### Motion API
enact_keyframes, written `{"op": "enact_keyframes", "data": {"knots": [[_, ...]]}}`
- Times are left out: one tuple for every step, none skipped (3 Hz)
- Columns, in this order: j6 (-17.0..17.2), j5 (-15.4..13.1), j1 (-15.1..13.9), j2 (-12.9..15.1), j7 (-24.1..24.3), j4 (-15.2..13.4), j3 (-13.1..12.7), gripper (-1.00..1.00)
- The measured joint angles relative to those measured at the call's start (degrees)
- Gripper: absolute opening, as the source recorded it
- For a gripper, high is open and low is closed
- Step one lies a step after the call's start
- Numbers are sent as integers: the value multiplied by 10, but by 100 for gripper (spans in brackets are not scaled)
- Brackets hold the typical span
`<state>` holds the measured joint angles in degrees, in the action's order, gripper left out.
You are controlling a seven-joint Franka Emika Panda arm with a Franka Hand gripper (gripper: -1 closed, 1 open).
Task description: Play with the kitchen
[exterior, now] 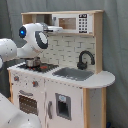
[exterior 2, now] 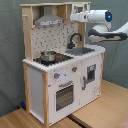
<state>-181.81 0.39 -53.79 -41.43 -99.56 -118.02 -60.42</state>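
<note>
The kitchen (exterior: 70,95) (exterior 2: 55,80) is a tall toy of white panels and light wood, standing in the middle of both exterior views. It has a black faucet (exterior: 85,59) (exterior 2: 75,39), a grey sink (exterior: 75,74) (exterior 2: 84,50), an oven door (exterior: 27,104) (exterior 2: 64,96), a hood (exterior 2: 47,20) and a small upper cabinet (exterior: 75,23) (exterior 2: 81,7). A metal pot (exterior: 32,62) (exterior 2: 48,55) sits on the stove. My gripper (exterior: 52,29) (exterior 2: 75,17) is held high, just at the upper cabinet's front, above the sink and faucet.
The white arm with a blue light (exterior: 31,36) (exterior 2: 102,17) reaches in from the first exterior view's left and the second exterior view's right. A dark curtain (exterior: 115,45) hangs behind. The kitchen stands on a wooden table (exterior 2: 105,112).
</note>
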Motion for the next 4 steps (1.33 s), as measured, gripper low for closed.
{"op": "enact_keyframes", "data": {"knots": [[-3,0,43,1,-8,-25,31,-100],[-11,0,84,1,-21,-49,61,-100],[-13,0,127,1,-30,-72,94,-100],[-15,0,140,0,-34,-77,105,-100]]}}
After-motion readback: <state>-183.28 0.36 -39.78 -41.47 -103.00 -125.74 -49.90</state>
